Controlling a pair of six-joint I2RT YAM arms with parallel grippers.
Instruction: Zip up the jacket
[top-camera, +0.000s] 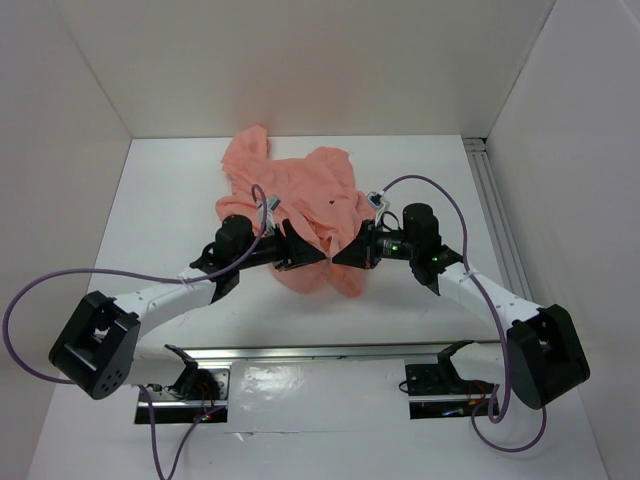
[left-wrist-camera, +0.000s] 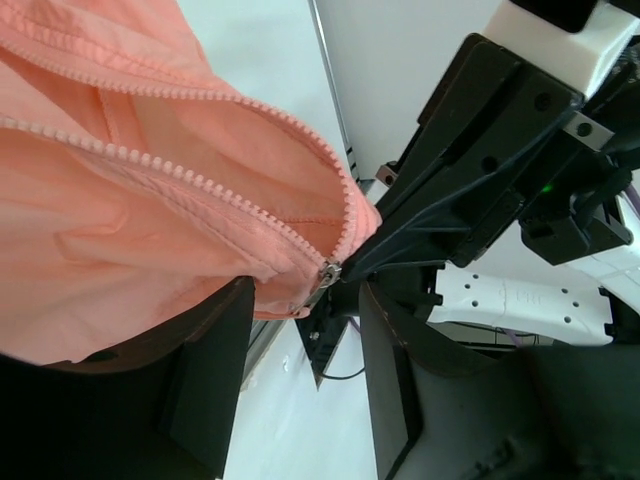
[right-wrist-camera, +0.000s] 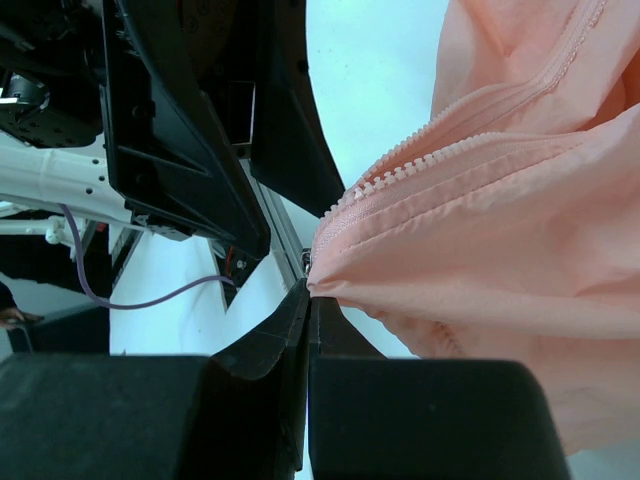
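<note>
Salmon-pink jacket (top-camera: 300, 200): thin, crumpled in heap at far middle of tabletop (top-camera: 160, 200). Zipper teeth (left-wrist-camera: 150, 166) in two rows, apart, joined only at small metal zipper pull (left-wrist-camera: 328, 273), near end.

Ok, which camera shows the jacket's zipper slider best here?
Left wrist: the zipper slider sits close and sharp where the two tooth rows meet, beside the tip of the right gripper. Right wrist shows the teeth of the jacket, but the slider hardly shows. Top external shows only bunched fabric between the arms.

Black-and-white arms (top-camera: 160, 295) with purple cables (top-camera: 100, 270)
</note>
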